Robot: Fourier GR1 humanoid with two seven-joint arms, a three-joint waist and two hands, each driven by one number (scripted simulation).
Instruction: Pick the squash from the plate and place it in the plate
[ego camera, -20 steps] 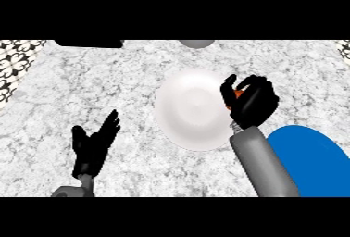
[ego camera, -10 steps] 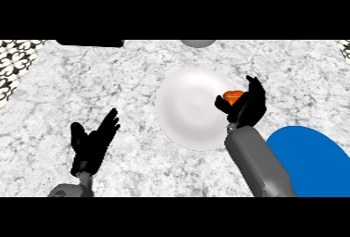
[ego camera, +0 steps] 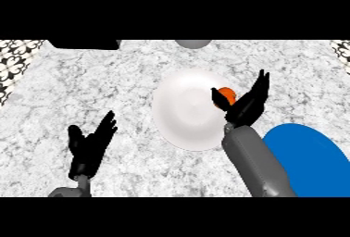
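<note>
Using the white plate (ego camera: 188, 111) as the landmark, going left to right.

Left hand (ego camera: 89, 146) is sitting well left of the white plate and lower in view, over bare marbled surface (ego camera: 103, 78). Fingers are pointing up and relaxed, open, holding nothing, not touching the plate.

White plate is lying mid-surface, nothing showing on its bare middle.

Squash (ego camera: 226, 96) is showing as a small orange shape at the white plate's right edge, over the rim. Only part of it is showing; the rest is hidden behind the thumb and palm.

Right hand (ego camera: 246, 107) is sitting at the white plate's right rim, grey forearm (ego camera: 256, 159) coming in from below and crossing the plate's lower right edge. Thumb is sitting on the squash's left side, fingers are stretching straight up on its right side, so the squash is lying between thumb and fingers. Fingers are looking spread rather than curled. Can't tell whether the squash is resting on the rim or being carried above it.

Blue plate (ego camera: 308, 159) is lying right of the white plate and lower, partly covered by the right forearm, cut off by the view's edge.
</note>
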